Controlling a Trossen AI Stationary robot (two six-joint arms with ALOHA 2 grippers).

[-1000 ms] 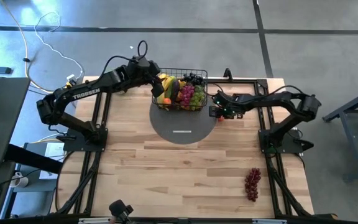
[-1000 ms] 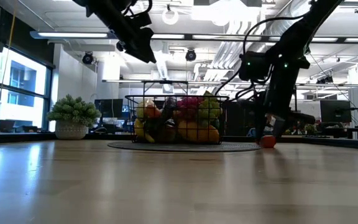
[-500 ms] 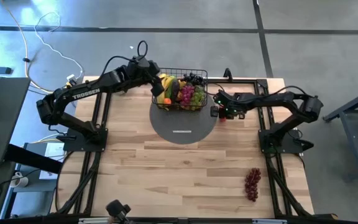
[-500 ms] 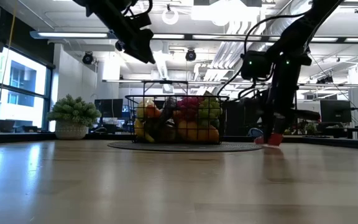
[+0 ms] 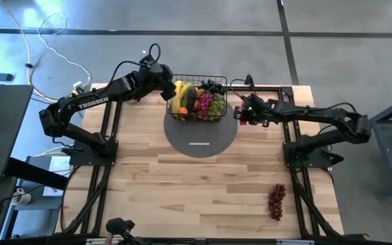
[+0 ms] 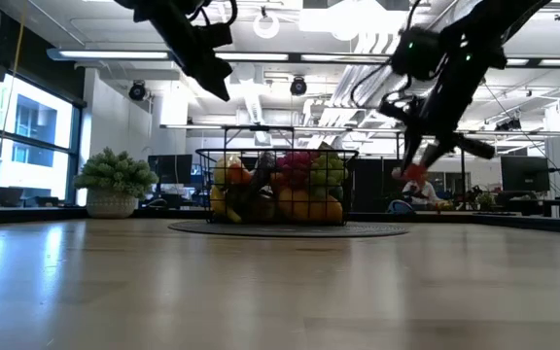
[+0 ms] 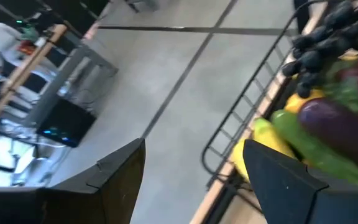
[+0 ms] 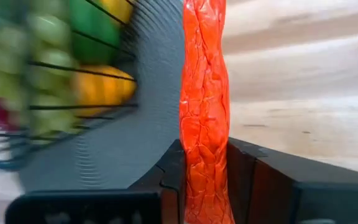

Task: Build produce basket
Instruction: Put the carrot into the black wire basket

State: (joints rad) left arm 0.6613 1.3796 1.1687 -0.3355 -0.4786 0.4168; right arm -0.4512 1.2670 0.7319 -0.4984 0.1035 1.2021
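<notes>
The black wire basket point(image 5: 197, 102) stands on the round grey mat point(image 5: 199, 141), filled with produce: bananas, grapes, a cucumber, an eggplant. My right gripper point(image 5: 240, 114) is just right of the basket, raised above the table and shut on a red chili point(image 8: 204, 93). In the low view the chili point(image 6: 414, 173) hangs clear of the table. My left gripper point(image 7: 191, 180) is open above the basket's far left corner point(image 7: 229, 149), its fingers holding nothing. My right gripper pinches the red chili between its two fingers, at one end of it point(image 8: 204, 180). The fingers slant down from the table's right side. The rest of the chili sticks out past the fingertips, and it is lifted clear of the table.
A bunch of dark red grapes point(image 5: 276, 201) lies on the table near the front right. A grey-green leafy bunch point(image 6: 115, 175) shows at the left in the low view. Bare wood stretches in front of the mat.
My right gripper has taken hold of the red chili, which lay on the table right of the mat, and has lifted it clear while tipping a little. My left gripper has rolled slightly in place above the basket.
</notes>
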